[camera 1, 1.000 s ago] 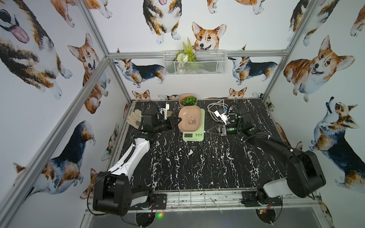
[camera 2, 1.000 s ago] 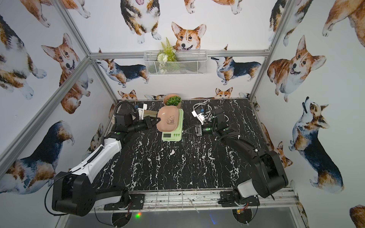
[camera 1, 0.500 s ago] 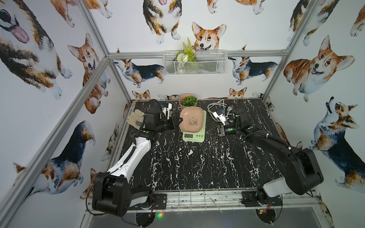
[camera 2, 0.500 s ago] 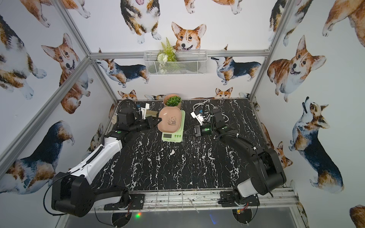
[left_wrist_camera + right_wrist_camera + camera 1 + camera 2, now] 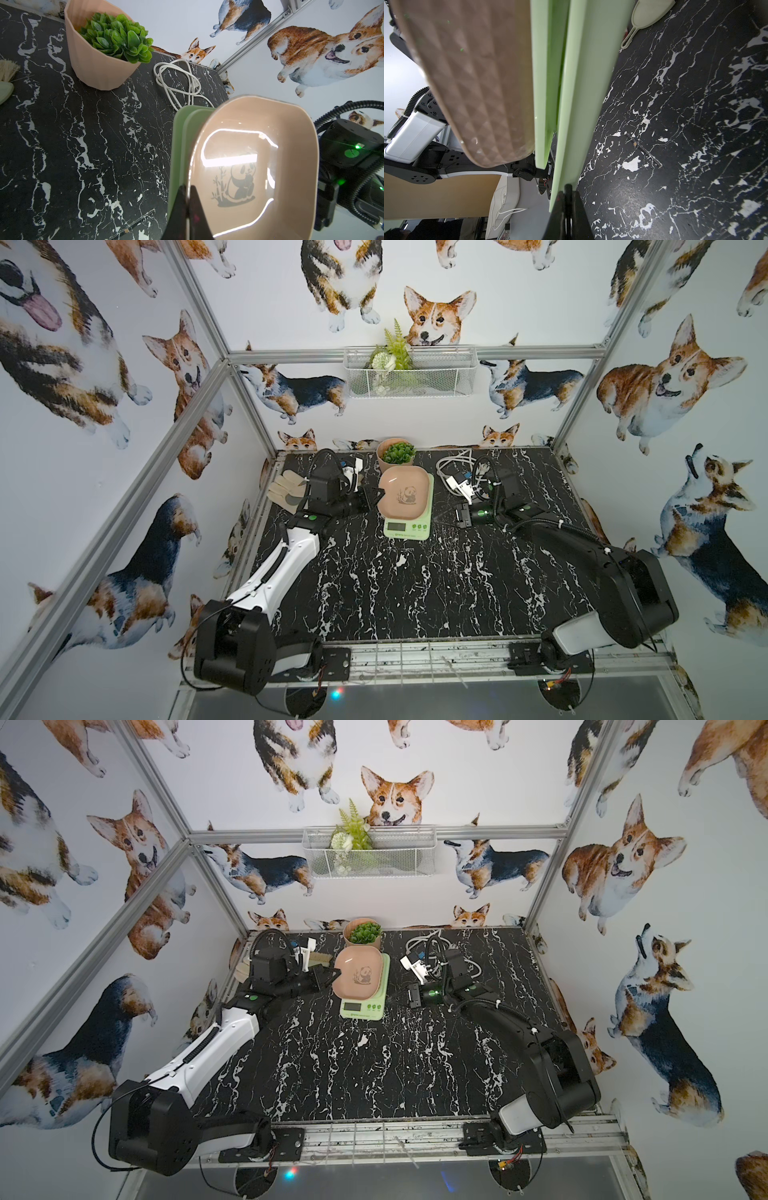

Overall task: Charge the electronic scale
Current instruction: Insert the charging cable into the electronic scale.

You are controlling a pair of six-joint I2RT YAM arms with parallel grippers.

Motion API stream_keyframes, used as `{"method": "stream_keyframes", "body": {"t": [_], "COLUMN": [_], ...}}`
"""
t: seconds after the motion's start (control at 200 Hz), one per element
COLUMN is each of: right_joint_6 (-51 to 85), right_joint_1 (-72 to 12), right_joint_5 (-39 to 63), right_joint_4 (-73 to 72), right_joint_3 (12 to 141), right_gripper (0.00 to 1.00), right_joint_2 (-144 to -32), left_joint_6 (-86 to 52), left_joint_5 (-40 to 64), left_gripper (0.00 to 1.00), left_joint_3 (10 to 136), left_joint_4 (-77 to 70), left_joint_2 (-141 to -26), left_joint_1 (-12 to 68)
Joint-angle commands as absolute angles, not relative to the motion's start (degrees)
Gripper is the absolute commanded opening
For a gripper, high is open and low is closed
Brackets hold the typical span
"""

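Centrally, the pink panda dish (image 5: 291, 166) is pinched at its rim by the left fingers (image 5: 180, 209); the right fingers (image 5: 560, 216) are pressed together at the electronic scale (image 5: 583, 83).

The left gripper (image 5: 188, 204) is pinched tight on the rim of the pink dish (image 5: 291, 124), which has a panda printed on its floor and sits on the pale green scale (image 5: 178, 145). On the black marbled desk (image 5: 83, 145), a pink pot (image 5: 89, 68) of green leaves stands near the back edge, and a coiled white cord (image 5: 178, 81) lies just beside that edge. The right arm (image 5: 351, 149), green lights on, is just past the dish.
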State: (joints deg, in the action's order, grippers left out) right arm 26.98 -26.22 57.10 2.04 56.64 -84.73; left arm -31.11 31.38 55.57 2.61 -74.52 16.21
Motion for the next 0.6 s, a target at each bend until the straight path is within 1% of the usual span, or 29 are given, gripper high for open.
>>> {"method": "stream_keyframes", "body": {"t": [0.0, 0.055, 0.12, 0.225, 0.315, 0.59], "right_joint_6": [24.9, 23.9, 23.2, 22.7, 22.6, 22.4], "right_joint_1": [-26.5, -26.5, -26.5, -26.5, -26.5, -26.5], "right_joint_5": [56.7, 56.0, 55.2, 54.6, 54.7, 54.9], "right_joint_4": [2.6, 4.4, 5.5, 5.8, 6.0, 6.3], "right_joint_3": [57.6, 58.0, 58.2, 58.0, 58.1, 58.8], "right_gripper": [0.0, 0.01, 0.05, 0.06, 0.1, 0.29], "right_joint_2": [-84.8, -84.5, -84.0, -83.4, -83.5, -82.9], "left_joint_6": [-32.6, -32.4, -32.3, -32.3, -32.4, -32.8], "left_joint_5": [35.5, 35.4, 35.4, 35.5, 35.8, 36.3], "left_gripper": [0.0, 0.0, 0.0, 0.0, 0.0, 0.0], "left_joint_3": [55.7, 55.6, 55.6, 55.6, 55.4, 55.3], "left_joint_4": [-0.2, 0.0, 0.1, 0.1, 0.0, -0.6], "left_joint_2": [-74.4, -74.4, -74.4, -74.4, -74.1, -74.1], "left_joint_1": [16.6, 16.6, 16.6, 16.6, 16.6, 16.5]}}
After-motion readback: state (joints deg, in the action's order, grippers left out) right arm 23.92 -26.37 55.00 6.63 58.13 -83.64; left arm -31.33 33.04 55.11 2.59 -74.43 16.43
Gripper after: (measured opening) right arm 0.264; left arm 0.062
